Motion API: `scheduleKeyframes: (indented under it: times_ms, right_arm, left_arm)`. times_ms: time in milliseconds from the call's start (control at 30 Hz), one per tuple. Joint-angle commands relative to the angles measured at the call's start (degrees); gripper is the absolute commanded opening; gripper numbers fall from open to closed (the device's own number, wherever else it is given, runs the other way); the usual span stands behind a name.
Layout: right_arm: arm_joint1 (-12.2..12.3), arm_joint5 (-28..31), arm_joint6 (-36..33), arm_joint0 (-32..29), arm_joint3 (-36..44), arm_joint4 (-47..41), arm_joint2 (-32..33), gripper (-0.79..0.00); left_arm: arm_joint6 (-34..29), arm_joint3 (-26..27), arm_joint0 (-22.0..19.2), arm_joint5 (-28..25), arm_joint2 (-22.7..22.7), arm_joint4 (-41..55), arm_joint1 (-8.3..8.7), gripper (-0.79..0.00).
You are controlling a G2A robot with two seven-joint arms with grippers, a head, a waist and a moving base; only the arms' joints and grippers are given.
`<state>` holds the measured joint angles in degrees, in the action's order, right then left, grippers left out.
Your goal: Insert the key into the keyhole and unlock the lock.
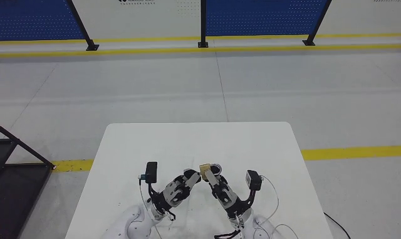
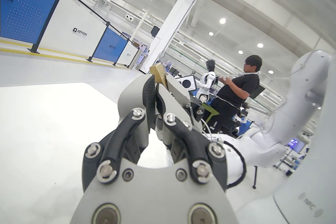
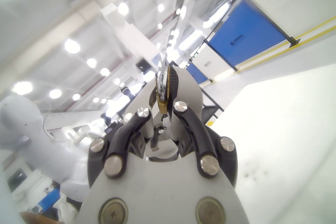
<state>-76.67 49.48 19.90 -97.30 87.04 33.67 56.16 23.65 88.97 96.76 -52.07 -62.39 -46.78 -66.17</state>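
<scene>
A small brass lock (image 1: 205, 170) is held above the white table (image 1: 188, 138) near its front edge. My right gripper is shut on it. In the left wrist view the lock's blocky brass end (image 2: 157, 72) sticks out past the closed fingertips of the left gripper (image 2: 160, 82). My left gripper faces it from the other side, almost touching. The lock's silver shackle points outward. From above, the shackle lies right beside the lock's brass body. The keyhole itself is hidden.
Both grippers hover over the table's near middle, and the bare tabletop (image 2: 39, 117) stretches away behind them. A black metal frame (image 1: 19, 154) stands off the table's left side. Blue and white barrier panels (image 1: 263, 13) line the far floor.
</scene>
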Motion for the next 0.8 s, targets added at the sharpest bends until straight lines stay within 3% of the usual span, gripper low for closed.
scheduleKeyframes:
  times_ms: [0, 300, 767]
  right_arm:
    - [0.04, -0.30, -0.40, -0.09, 0.16, -0.25, 0.06, -0.785]
    - [0.18, -1.49, -1.56, -0.62, 0.87, -1.46, 0.40, -0.785]
    - [0.34, -3.08, -3.49, -0.83, 1.48, -3.12, 0.63, -0.785]
  left_arm:
    - [2.19, 0.09, 0.20, 1.09, -0.05, -3.21, -0.14, -0.785]
    - [12.43, -0.20, 0.86, 7.41, -0.01, -16.27, -0.61, -0.785]
    - [24.80, 0.28, 1.49, 22.83, 0.42, -36.27, -0.54, -0.785]
